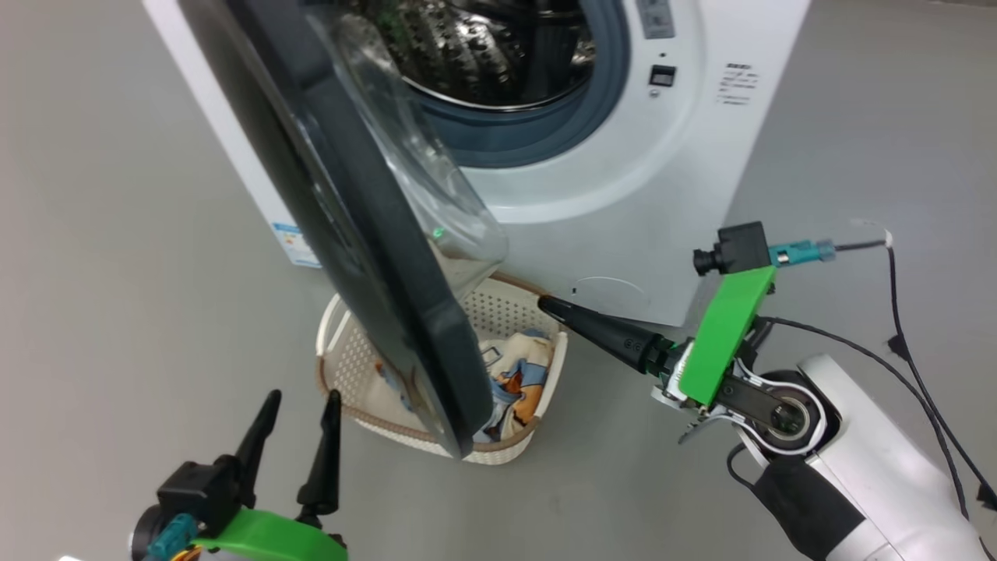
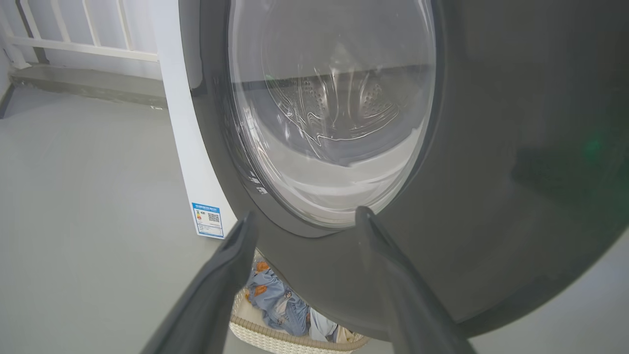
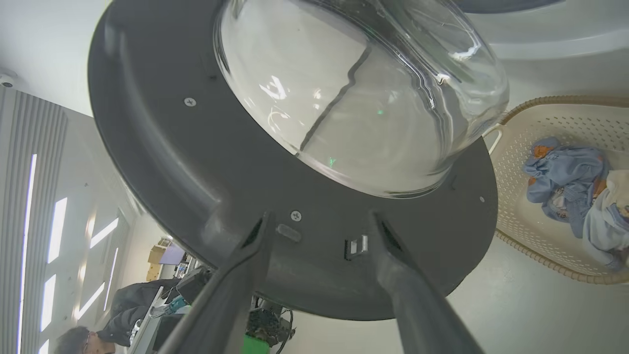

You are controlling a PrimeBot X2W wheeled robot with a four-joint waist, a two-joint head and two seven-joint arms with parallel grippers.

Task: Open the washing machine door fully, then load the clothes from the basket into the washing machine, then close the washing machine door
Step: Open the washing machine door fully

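Observation:
The washing machine [image 1: 623, 195] stands ahead with its steel drum [image 1: 483, 47] showing. The washing machine door [image 1: 374, 257] hangs partly open, edge-on to me, over the basket [image 1: 350, 366]. Blue and cream clothes [image 1: 514, 382] lie in the basket. My left gripper [image 1: 303, 395] is open at the lower left, facing the door's outer side [image 2: 491, 172]. My right gripper [image 1: 545, 302] points left at the door's inner side [image 3: 162, 147], just below the glass bulge; its fingers [image 3: 245, 275] are spread and hold nothing. The basket [image 3: 516, 211] and clothes [image 3: 565, 177] lie to their left.
Black cables [image 1: 919, 374] trail over the grey floor at the right. A blue label [image 1: 294, 243] sits low on the machine's left side. A person [image 3: 73, 339] sits at a desk in the background of the right wrist view. A white railing [image 2: 78, 46] runs behind the machine.

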